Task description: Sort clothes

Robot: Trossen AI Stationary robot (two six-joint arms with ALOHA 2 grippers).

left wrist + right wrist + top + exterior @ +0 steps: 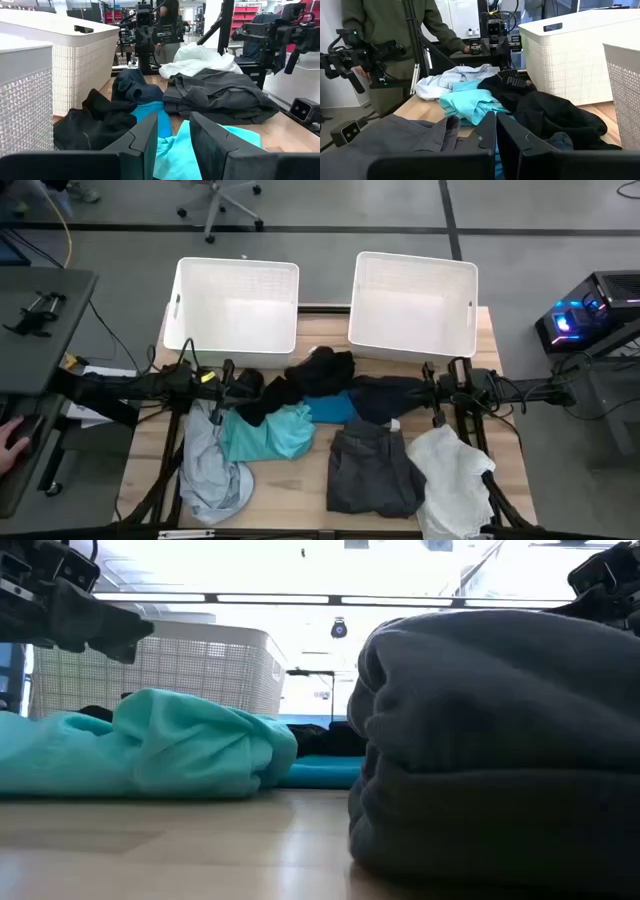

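The clothes lie in a loose heap on the wooden table point(300, 490): a black one point(322, 370), a navy one point(388, 395), a bright blue one point(330, 408), a teal one point(265, 435), a pale grey-blue one point(210, 470), a dark grey folded one point(370, 472) and a white one point(452, 470). My left gripper point(240, 387) hangs open above the heap's left end, over black and teal cloth point(172, 145). My right gripper point(426, 392) is shut, above the navy and dark grey cloth point(496, 135). Neither touches the cloth.
Two white lattice baskets point(238, 305) point(412, 305) stand side by side at the table's far edge. A person in a green jacket point(395, 25) stands beyond the table's left side, and a hand point(10, 442) rests at a side desk. Bare wood shows at the near edge.
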